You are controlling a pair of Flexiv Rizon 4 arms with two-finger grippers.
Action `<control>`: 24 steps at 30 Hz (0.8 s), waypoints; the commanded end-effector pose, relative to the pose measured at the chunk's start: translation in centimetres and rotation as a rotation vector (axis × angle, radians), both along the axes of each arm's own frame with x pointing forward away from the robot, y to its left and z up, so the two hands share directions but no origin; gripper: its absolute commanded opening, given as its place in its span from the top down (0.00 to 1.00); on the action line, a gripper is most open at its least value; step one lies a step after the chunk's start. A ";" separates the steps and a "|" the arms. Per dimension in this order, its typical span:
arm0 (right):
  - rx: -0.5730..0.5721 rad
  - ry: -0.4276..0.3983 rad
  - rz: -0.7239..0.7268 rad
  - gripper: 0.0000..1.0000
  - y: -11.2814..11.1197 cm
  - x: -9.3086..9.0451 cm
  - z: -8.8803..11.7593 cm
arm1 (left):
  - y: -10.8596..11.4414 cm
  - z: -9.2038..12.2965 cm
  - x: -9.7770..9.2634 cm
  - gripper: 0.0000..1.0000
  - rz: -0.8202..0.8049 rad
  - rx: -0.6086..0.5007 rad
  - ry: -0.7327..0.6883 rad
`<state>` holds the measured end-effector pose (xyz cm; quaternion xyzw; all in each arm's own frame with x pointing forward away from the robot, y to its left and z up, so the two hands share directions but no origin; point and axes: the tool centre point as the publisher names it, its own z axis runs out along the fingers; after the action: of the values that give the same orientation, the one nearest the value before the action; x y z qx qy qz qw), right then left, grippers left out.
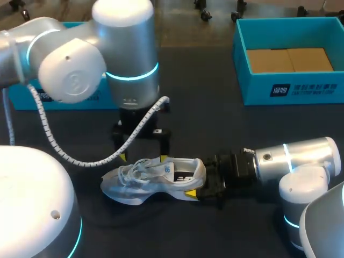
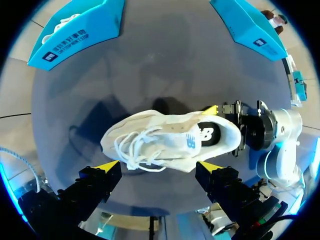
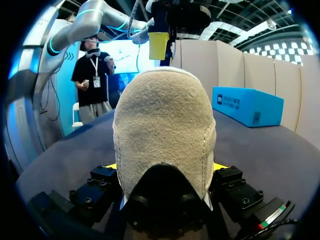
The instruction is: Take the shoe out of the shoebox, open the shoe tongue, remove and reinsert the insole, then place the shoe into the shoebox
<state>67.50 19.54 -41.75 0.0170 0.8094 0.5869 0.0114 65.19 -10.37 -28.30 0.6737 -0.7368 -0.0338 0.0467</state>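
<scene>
White mesh lace-up shoe (image 1: 153, 180) has its heel pinched between the fingers of the right gripper (image 1: 201, 180), likely bracing it upright on its sole. Above the laces the left gripper (image 2: 158, 166) hangs with fingers spread, holding nothing, probably poised for the tongue. The shoe sits around the middle of the dark table (image 1: 215, 123); the open blue cardboard shoebox (image 1: 258, 91) stands at its far right corner.

Off-white shoe (image 1: 153, 180) w/ beige heel & black inside, teal shoebox (image 1: 301, 88) w/ brown cardboard btm, dark grey table (image 1: 215, 134).
</scene>
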 end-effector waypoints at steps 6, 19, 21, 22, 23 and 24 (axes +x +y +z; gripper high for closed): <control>-0.008 0.002 0.001 1.00 0.2 0.1 0.1 | -3.0 -1.8 0.5 0.00 -0.012 0.100 0.014; -0.008 0.002 0.001 1.00 0.2 0.1 0.1 | -3.7 -3.9 0.5 0.00 0.014 0.245 -0.011; -0.008 0.002 0.001 1.00 0.2 0.1 0.1 | -3.7 -4.4 0.6 0.00 0.015 0.254 0.000; -0.008 0.002 0.001 1.00 0.2 0.1 0.1 | -3.8 -4.6 0.6 0.00 0.017 0.261 -0.002; -0.008 0.002 0.001 1.00 0.2 0.1 0.1 | -3.8 -4.8 0.6 0.00 0.016 0.263 -0.002; -0.008 0.002 0.001 1.00 0.2 0.1 0.1 | -3.9 -5.1 0.5 0.00 0.015 0.271 0.000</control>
<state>67.50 19.55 -41.75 0.0171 0.8094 0.5869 0.0114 65.59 -13.43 -32.47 0.6830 -0.7218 -0.1090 -0.0245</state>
